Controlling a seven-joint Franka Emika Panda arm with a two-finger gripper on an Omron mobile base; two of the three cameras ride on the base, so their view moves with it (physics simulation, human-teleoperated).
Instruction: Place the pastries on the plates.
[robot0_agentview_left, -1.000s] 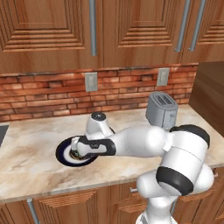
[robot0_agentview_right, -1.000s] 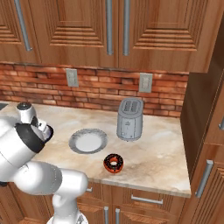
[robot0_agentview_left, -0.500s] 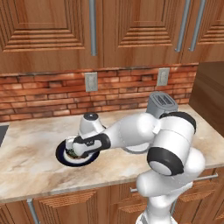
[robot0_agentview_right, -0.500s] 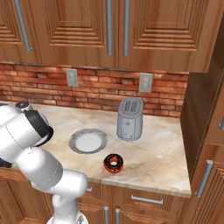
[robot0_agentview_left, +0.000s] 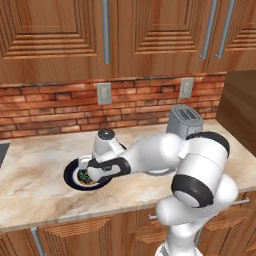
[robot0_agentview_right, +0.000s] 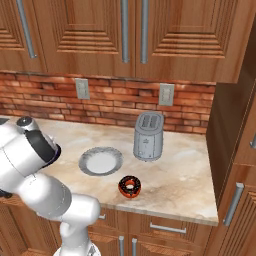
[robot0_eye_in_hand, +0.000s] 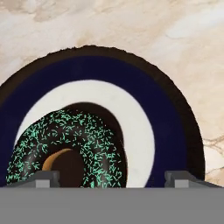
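The claw (robot0_eye_in_hand: 112, 177) is hanging low over the navy plate (robot0_eye_in_hand: 175, 113), its two tips set wide apart at the bottom of the hand view, with the sprinkled donut (robot0_eye_in_hand: 65, 148) lying between them on the plate's dark centre and overlapping the white ring. Whether the tips are touching the donut cannot be told; they are gripping nothing that shows. In the left base view the claw (robot0_agentview_left: 85, 172) is sitting at the left end of the arm, directly above the navy plate (robot0_agentview_left: 70, 177), with the sprinkled donut (robot0_agentview_left: 84, 176) showing as a small dark patch under it. Compared with half a second ago, the arm is reaching slightly lower and further left over the plate, and its big elbow joint is standing nearer the camera. In the right base view the pale plate (robot0_agentview_right: 101, 161) is lying bare on the counter (robot0_agentview_right: 190, 180), the dark-iced red donut (robot0_agentview_right: 130, 186) is resting just in front of it near the counter edge, and the toaster (robot0_agentview_right: 148, 136) is standing beside the plate against the brick wall (robot0_agentview_right: 50, 97); all three are lying where they were earlier.
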